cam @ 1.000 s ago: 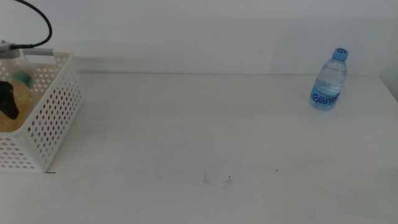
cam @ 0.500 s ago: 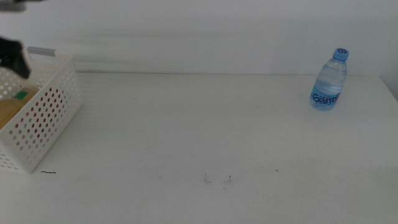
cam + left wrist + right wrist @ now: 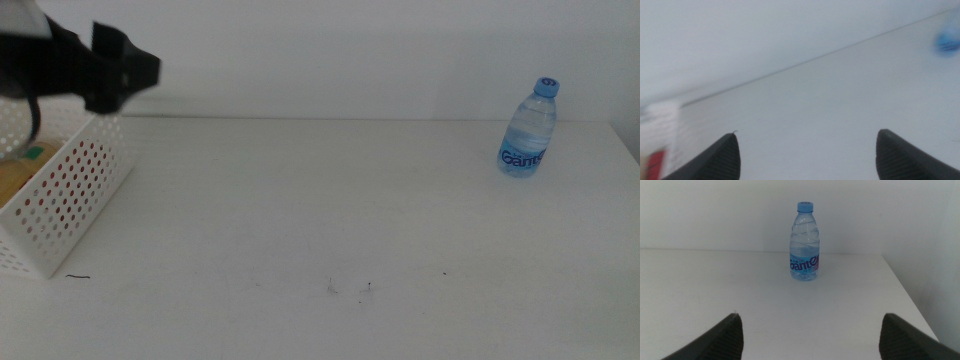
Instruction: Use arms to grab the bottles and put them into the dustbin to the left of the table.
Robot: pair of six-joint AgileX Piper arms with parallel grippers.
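A clear water bottle (image 3: 527, 130) with a blue cap stands upright at the table's far right. In the right wrist view that bottle (image 3: 804, 242) is straight ahead of my right gripper (image 3: 812, 317), which is open, empty and well short of it. My left gripper (image 3: 125, 68) hovers above the right side of the white dustbin (image 3: 70, 190) at the left edge. In the blurred left wrist view it (image 3: 807, 135) is open with nothing between its jaws. A yellow bottle (image 3: 15, 175) with a green label lies inside the dustbin. A red patch (image 3: 655, 165) shows through the dustbin wall.
The white table (image 3: 320, 220) stretches wide between dustbin and water bottle, with a few dark specks (image 3: 350, 288) near the front. A plain white wall backs the table. The table's right edge runs close beside the water bottle.
My left gripper has risen out of the dustbin and swung right, past its rim. The dustbin has shifted a little to the left. The water bottle has not moved.
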